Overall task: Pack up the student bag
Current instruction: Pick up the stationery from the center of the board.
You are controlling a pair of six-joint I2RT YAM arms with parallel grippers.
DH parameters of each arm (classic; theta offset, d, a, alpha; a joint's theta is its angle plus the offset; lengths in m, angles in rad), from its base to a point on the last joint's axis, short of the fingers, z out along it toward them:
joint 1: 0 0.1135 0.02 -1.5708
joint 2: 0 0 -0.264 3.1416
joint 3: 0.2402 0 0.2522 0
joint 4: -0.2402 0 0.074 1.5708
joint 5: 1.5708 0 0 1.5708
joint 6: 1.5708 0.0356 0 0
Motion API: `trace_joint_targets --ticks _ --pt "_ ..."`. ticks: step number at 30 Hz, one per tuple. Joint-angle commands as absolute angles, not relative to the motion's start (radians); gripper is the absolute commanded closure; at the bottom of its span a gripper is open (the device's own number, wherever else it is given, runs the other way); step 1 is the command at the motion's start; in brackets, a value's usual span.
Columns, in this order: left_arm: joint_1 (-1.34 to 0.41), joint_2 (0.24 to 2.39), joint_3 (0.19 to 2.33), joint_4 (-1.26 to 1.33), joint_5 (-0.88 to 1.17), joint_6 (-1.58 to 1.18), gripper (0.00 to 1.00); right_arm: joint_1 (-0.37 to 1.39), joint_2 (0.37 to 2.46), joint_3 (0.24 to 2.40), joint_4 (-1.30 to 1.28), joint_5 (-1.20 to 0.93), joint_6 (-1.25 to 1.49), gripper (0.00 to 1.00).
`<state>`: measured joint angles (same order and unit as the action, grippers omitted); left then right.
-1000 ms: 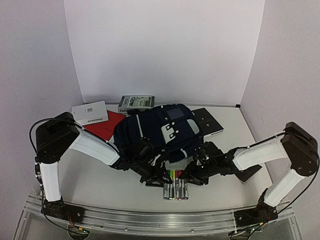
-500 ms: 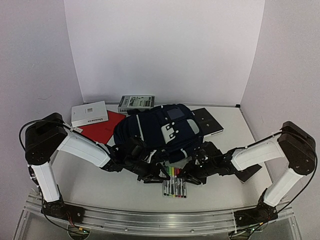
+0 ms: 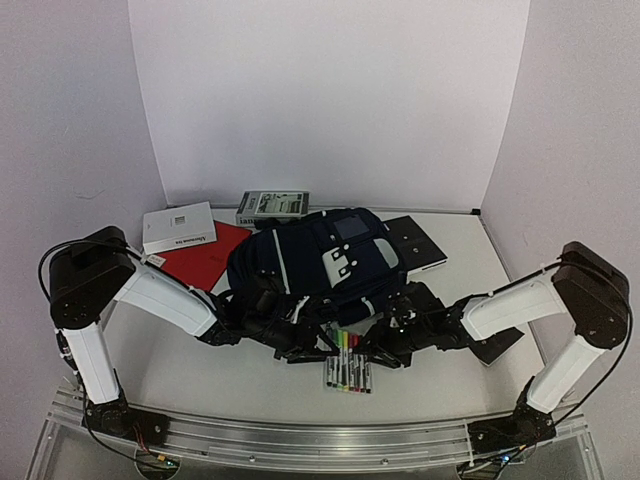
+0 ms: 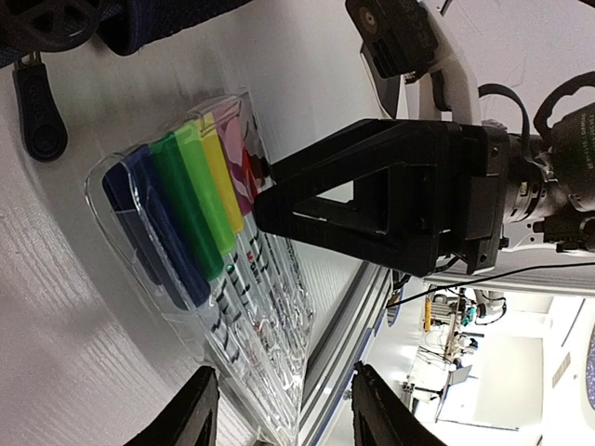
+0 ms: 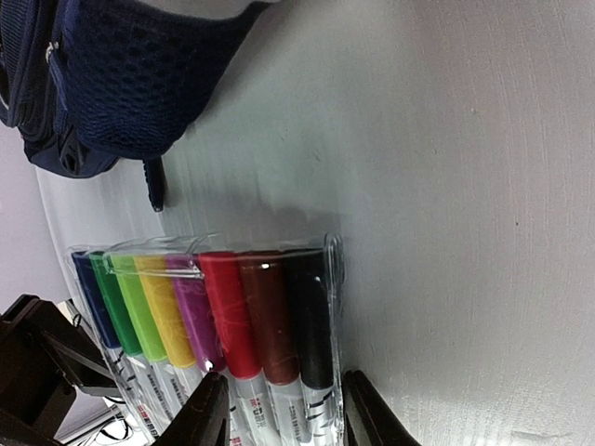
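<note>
nearest the arms: marker pack [image 3: 347, 368] in a clear sleeve, flat on the table [image 3: 200, 380], coloured caps toward 12 o'clock.
left gripper [image 4: 285, 413]: at the pack's 9 o'clock, fingers about half apart and astride its printed end; a gap shows beside one finger, so it grips nothing.
right gripper [image 5: 284, 413]: at the pack's 3 o'clock, also about half apart, over the black, brown and red markers; no firm hold shows.
step in hand: likely picking up the pack for the bag.
how to do it well: one gripper should pinch across the sleeve's thin edge, not its slippery flat face; close gently so the plastic does not buckle; hold the other gripper clear so the two do not collide.
backpack [image 3: 320, 260]: at 12 o'clock of the pack, just beyond it, lying on the table, grey flap up; its opening cannot be made out.
next need: by my reading, one arm holds the bag's mouth open while the other feeds the pack in.
</note>
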<state>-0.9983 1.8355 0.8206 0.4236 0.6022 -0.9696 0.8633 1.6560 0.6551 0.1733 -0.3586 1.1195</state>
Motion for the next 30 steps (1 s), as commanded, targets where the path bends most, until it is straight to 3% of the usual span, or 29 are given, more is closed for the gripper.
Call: trace_joint_targets --ticks 1,16,26,30 --pt "-1.012 1.789 0.837 0.689 0.63 -0.96 0.51 0.893 1.722 0.688 0.28 -0.478 1.154 0.6" --pt "-0.89 1.719 0.805 0.507 0.484 -0.903 0.49 0.895 1.768 0.737 0.385 -0.406 1.264 0.6" --pt "-0.794 1.778 0.867 0.479 0.5 -0.805 0.48 0.896 1.835 0.743 0.503 -0.305 1.384 0.72" --pt "-0.768 1.756 0.928 0.278 0.381 -0.707 0.46 0.897 1.852 0.73 0.528 -0.242 1.433 0.72"
